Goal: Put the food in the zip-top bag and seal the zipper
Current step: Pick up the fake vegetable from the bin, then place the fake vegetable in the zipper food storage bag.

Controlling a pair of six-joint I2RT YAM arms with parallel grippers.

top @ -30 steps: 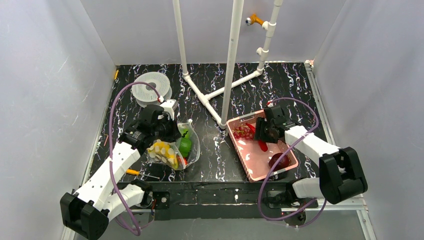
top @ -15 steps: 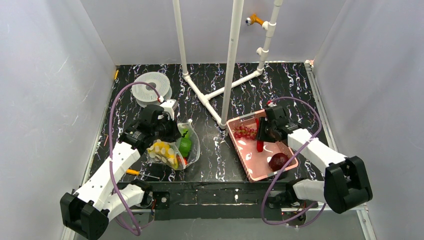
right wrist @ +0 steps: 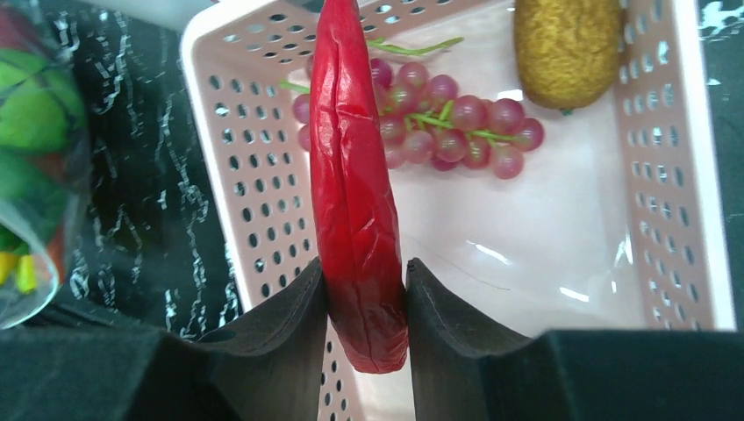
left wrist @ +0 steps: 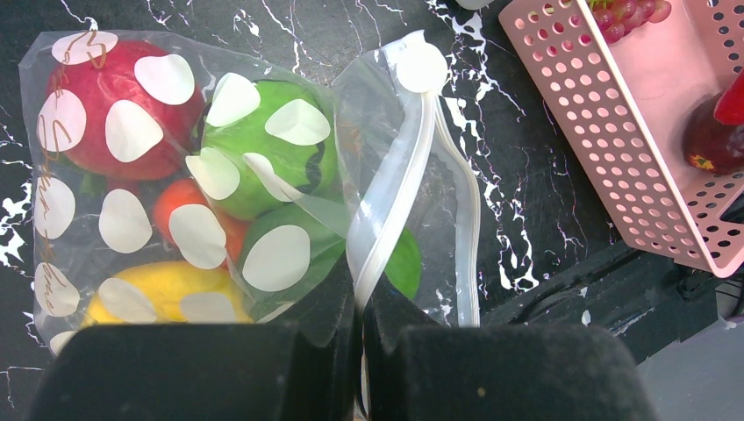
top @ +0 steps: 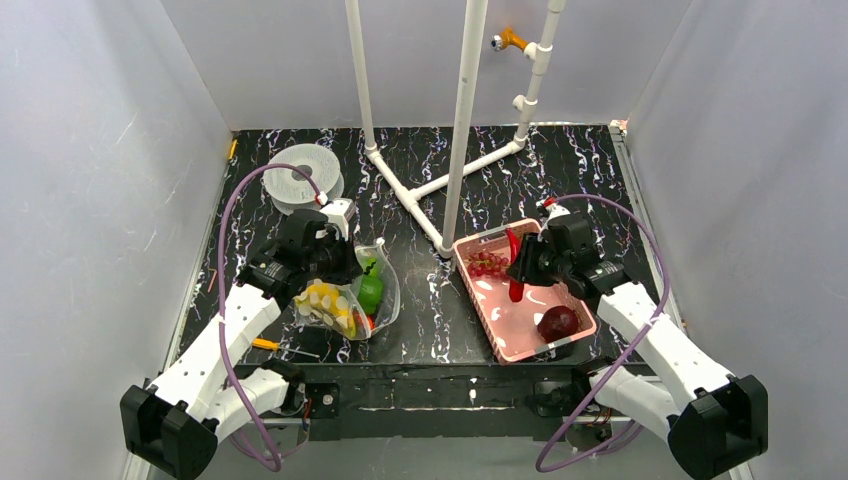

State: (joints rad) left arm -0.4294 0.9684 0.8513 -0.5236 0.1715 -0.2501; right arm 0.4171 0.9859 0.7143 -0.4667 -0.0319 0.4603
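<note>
Black worktop (top: 580, 170) veined with white, closed in at left, back and right by plain pale grey walls (top: 100, 150). At the back, a frame of white pipes (top: 465, 120), some upright, some flat on the worktop, with one orange fitting (top: 512, 40) high up. Soft, even light; only faint shadows.

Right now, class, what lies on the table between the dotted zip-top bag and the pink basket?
Nothing: only bare black marbled table separates the zip-top bag from the pink basket, as the top external view shows; the left wrist view agrees.
</note>
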